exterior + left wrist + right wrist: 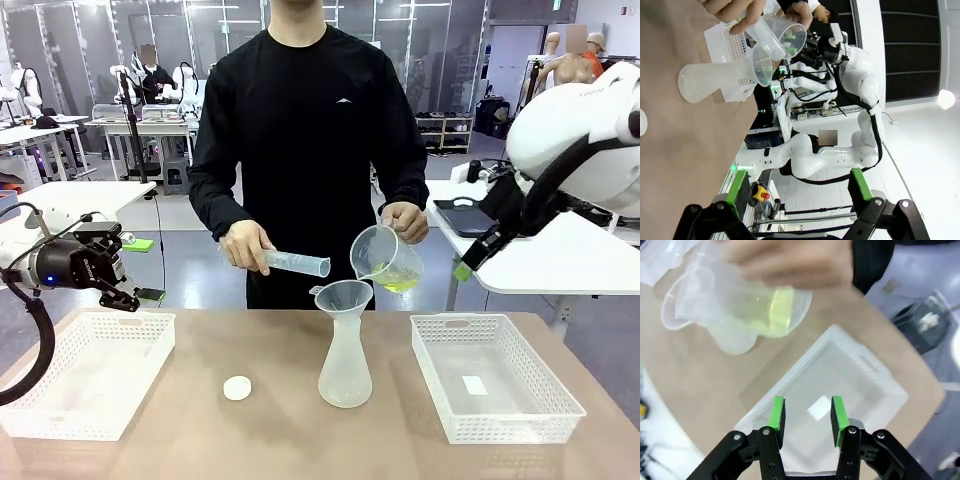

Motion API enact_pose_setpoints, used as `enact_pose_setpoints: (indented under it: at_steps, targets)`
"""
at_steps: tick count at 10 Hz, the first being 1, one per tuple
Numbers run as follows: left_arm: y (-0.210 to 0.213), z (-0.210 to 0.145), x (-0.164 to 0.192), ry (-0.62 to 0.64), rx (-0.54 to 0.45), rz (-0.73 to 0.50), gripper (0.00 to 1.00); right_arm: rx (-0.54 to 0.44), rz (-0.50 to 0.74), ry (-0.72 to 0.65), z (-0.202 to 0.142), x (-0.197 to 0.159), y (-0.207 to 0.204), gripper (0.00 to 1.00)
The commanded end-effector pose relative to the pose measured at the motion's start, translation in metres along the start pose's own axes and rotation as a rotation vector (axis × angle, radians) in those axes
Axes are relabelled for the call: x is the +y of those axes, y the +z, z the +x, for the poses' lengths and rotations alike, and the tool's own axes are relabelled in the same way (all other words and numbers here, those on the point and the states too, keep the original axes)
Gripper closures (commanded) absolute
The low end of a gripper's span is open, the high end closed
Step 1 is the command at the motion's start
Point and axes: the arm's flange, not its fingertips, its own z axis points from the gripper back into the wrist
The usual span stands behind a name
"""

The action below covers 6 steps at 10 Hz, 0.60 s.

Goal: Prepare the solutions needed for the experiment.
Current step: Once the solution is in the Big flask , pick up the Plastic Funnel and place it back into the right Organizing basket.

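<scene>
We are looking along our right gripper (807,420), its green pads (776,415) standing apart with nothing between them, over the white basket (875,372). Beyond it, a person's hand (790,262) is tilting a clear beaker (735,305) holding pale yellow-green liquid (780,310) above the brown table (700,385).

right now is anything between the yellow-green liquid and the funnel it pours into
Nothing visible. The solution sits in the tilted beaker just above the funnel; the cylinder ends beside that path, not across it.
</scene>
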Motion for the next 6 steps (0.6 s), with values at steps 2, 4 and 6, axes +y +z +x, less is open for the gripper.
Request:
enact_pose_setpoints:
  at_steps: [2, 4, 6]
  targets:
    - [0.000, 0.000, -0.002, -0.002, 0.004, -0.012, 0.00, -0.048, 0.254, -0.384, -0.013, -0.047, -0.002, 0.52]
    - [0.000, 0.000, -0.002, -0.002, 0.004, -0.012, 0.00, -0.109, 0.467, -0.623, -0.023, -0.083, -0.013, 0.52]
    - [0.000, 0.000, -0.002, -0.002, 0.004, -0.012, 0.00, -0.053, 0.625, -0.791, -0.035, -0.114, -0.030, 0.52]
